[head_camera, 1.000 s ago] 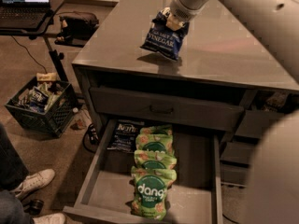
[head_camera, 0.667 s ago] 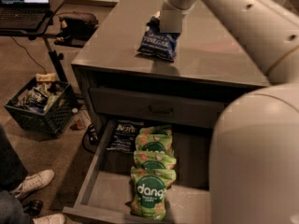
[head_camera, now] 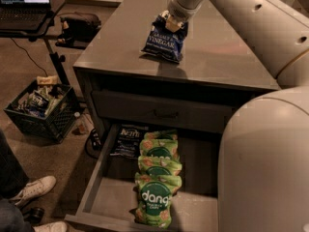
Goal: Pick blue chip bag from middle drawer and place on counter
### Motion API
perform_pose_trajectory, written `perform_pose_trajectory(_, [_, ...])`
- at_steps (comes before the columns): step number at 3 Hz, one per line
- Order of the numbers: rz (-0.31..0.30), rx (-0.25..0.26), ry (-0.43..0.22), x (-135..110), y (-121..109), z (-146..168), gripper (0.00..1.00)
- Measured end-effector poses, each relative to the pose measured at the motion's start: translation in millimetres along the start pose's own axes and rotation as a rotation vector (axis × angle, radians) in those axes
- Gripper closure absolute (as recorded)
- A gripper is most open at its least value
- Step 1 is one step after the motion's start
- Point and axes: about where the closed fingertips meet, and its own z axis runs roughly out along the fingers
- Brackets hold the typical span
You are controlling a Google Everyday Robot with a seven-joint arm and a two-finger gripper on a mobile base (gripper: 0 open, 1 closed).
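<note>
1. The tool [head_camera: 172,23] is over the table [head_camera: 120,37].
2. The tool is opening at the top of the blue chip bag [head_camera: 163,43]. The bag sits right under it, tilted, w/ its bottom touching the table.
3. The middle drawer [head_camera: 96,178] is open, low down & nearer the camera than the tool.
4. In it: a row of green dang bags [head_camera: 157,178] & another navy bag [head_camera: 128,140].

Green dang bags [head_camera: 157,178] (overlapping), crate [head_camera: 41,114] — laptop [head_camera: 24,4]
</note>
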Motion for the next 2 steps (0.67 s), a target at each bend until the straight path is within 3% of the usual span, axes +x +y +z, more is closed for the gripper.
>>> perform_pose_trajectory(2, [0.000, 0.000, 0.000, 0.0, 0.0, 0.1, 0.13])
